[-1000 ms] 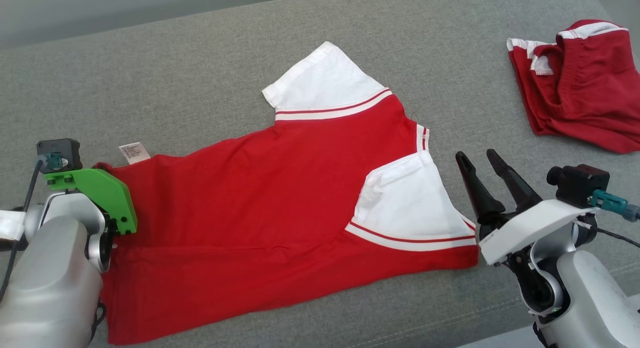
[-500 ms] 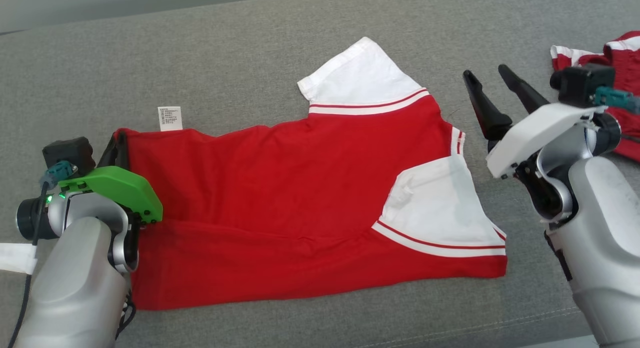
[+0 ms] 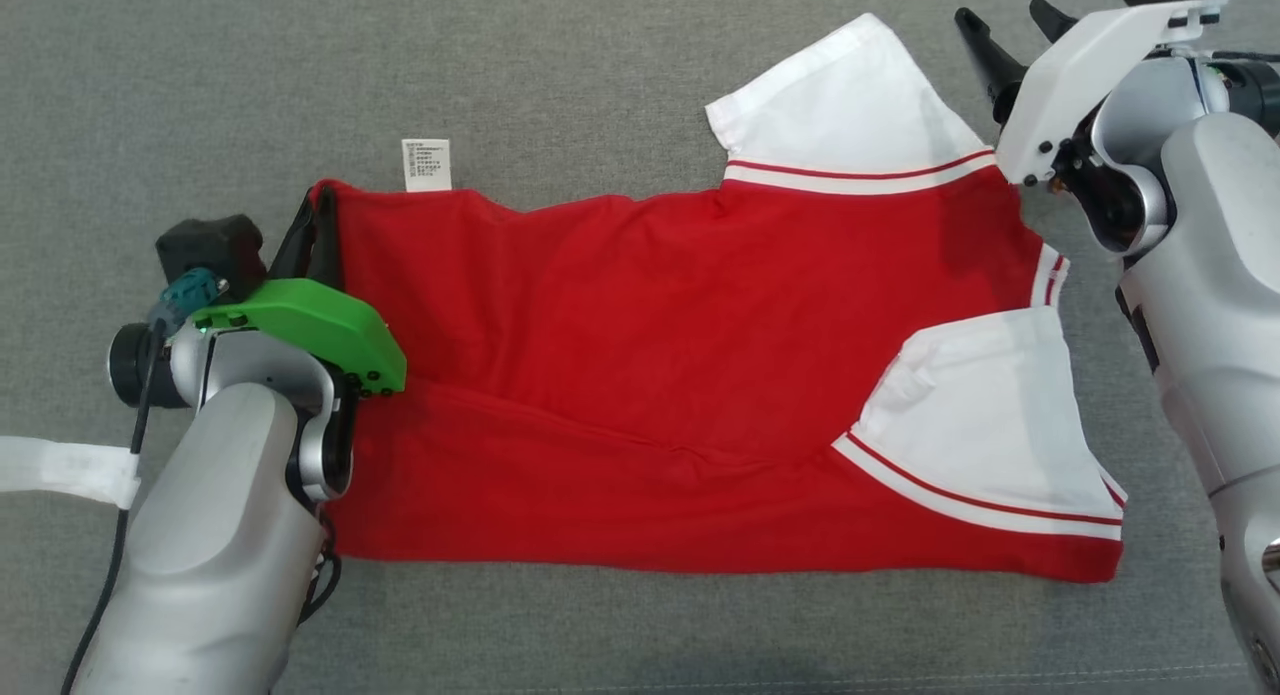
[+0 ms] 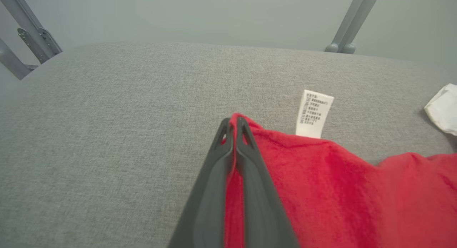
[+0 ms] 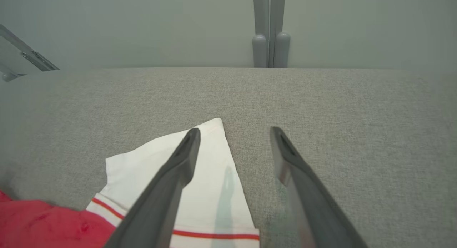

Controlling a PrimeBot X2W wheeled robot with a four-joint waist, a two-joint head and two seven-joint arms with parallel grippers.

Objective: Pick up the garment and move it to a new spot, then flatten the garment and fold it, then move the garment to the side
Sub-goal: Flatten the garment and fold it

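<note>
The garment (image 3: 650,325) is a red shirt with white sleeves, spread across the grey cushion with its hem toward the left. My left gripper (image 3: 318,203) is shut on the far hem corner of the garment (image 4: 321,176), red cloth pinched between its fingers (image 4: 246,162). A white care label (image 3: 426,164) lies flat beside that corner and also appears in the left wrist view (image 4: 314,113). My right gripper (image 3: 1005,20) is open, hovering at the right edge of the far white sleeve (image 5: 200,169), holding nothing.
The grey upholstered surface (image 3: 600,75) stretches in all directions around the garment. A front seam (image 3: 900,675) runs near the bottom edge. Metal frame legs (image 5: 269,30) stand behind the cushion's far edge.
The head camera has tilted down and shifted, so the whole scene slid. My right gripper moved from beside the near sleeve to the far sleeve. The left gripper keeps its pinch on the hem corner.
</note>
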